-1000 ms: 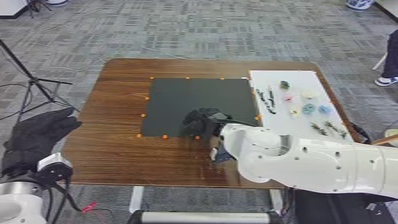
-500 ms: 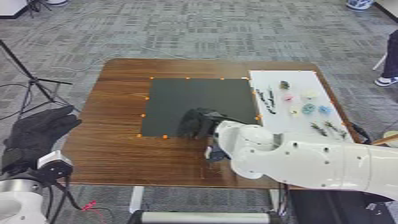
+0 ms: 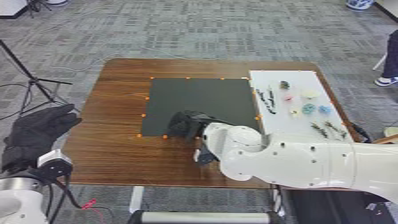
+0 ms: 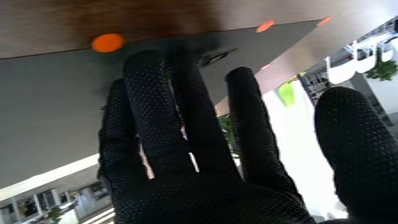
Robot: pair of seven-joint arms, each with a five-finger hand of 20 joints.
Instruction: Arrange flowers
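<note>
From here, the black-gloved right hand (image 3: 185,124) looks empty, fingers straight, over the square black sheet (image 3: 200,95); dragging fingertips might ruck it. Farther right, small pastel flowers (image 3: 308,108) lie on the white rectangular sheet (image 3: 266,81) – a low-swinging forearm could scatter them. I can read no lettering.

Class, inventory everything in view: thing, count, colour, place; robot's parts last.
table: one, brown, centre
mat: one, black, on table
sheet: one, white, table's right side
dots: several, orange, along mat's edge
flowers: several, pink, cream, teal, blue, on sheet
tuft: one, dark, sheet's far end
sprigs: several, green, sheet's near end
slim pieces: two, black, sheet's left side
tripod: one, black, floor at left
pot: one, blue and white, far right
arms: two, white, from bottom left corner and right edge
left hand: one, black, by table's left edge
right hand: one, black, over mat's near part
</note>
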